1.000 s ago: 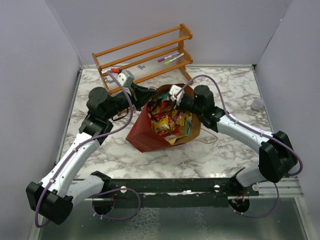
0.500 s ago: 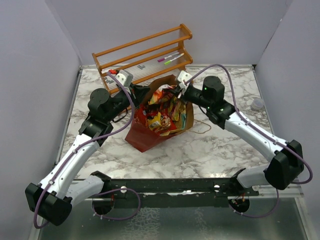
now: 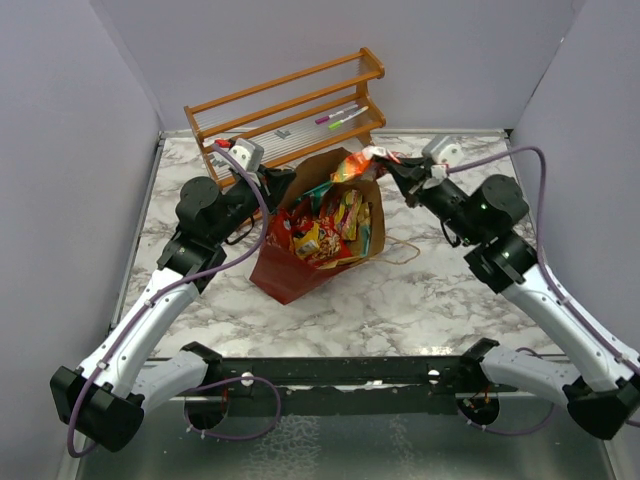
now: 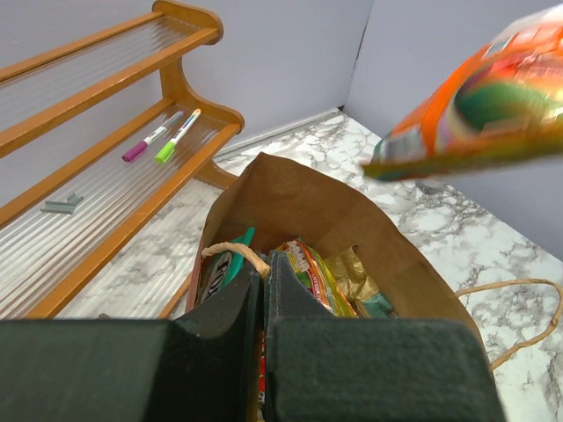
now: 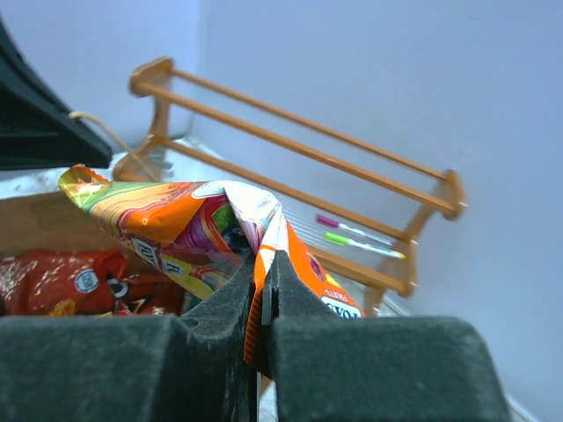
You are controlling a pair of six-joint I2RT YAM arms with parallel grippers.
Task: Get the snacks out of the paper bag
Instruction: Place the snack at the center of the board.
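Above the far rim of the paper bag [image 3: 283, 272], an orange foil packet [image 3: 356, 163] is held clear of the opening, pinched at one crimped edge between the closed fingers of the right gripper [image 3: 386, 165]. In the right wrist view the foil is seen squeezed flat in the jaws, with the rest of the packet hanging out ahead of them. Its long axis is laid roughly across the table, from the gripper on the right toward the bag's mouth on the left, so the packet is judged free of the bag and nearer the right arm than the left. Below it and to the near left, the other snacks [image 3: 325, 228] are heaped inside the bag, which is propped at a tilt with its brown inside turned up toward the top camera. The bag's left rim is clamped by the left gripper [image 3: 277, 184], whose jaws are shut on the paper beside a twine handle [image 4: 230, 253], and the mouth is thereby held open. To the right of the bag, on the right arm's side, marble table [image 3: 440, 295] is seen, and a set-down there is judged the likely next call. Behind everything a wooden rack [image 3: 290, 100] is stood near the back wall, with pink and green pens [image 3: 336, 118] laid on a shelf
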